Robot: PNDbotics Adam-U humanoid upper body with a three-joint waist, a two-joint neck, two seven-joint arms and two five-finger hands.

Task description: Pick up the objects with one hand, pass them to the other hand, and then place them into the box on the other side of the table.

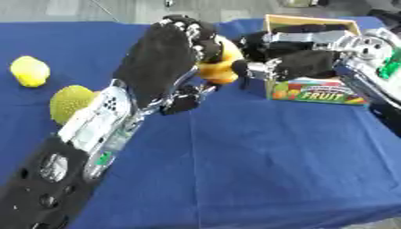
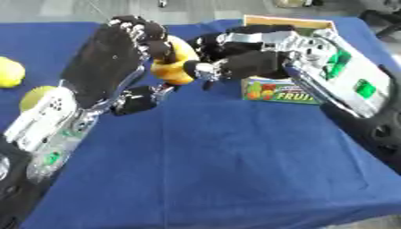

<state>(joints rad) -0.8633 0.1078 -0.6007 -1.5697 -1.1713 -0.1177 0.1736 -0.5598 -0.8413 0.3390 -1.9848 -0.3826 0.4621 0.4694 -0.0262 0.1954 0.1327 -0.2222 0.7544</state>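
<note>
An orange-yellow fruit [image 1: 221, 68] hangs above the blue table between my two hands. My left hand [image 1: 160, 53] reaches in from the lower left with its back toward me. Its fingers curl over the top of the fruit and its thumb [image 1: 184, 100] sits lower down. My right hand [image 1: 305, 60] comes from the right in front of the box, with fingers and thumb spread open at the fruit's right side. The cardboard box [image 1: 317, 91], labelled FRUIT, stands at the right behind the right hand, its inside mostly hidden.
A yellow lemon [image 1: 30, 70] and a bumpy yellow-green fruit [image 1: 69, 100] lie at the table's left, the latter partly behind my left forearm. The blue cloth [image 1: 258, 170] covers the table, whose front right edge shows at the bottom.
</note>
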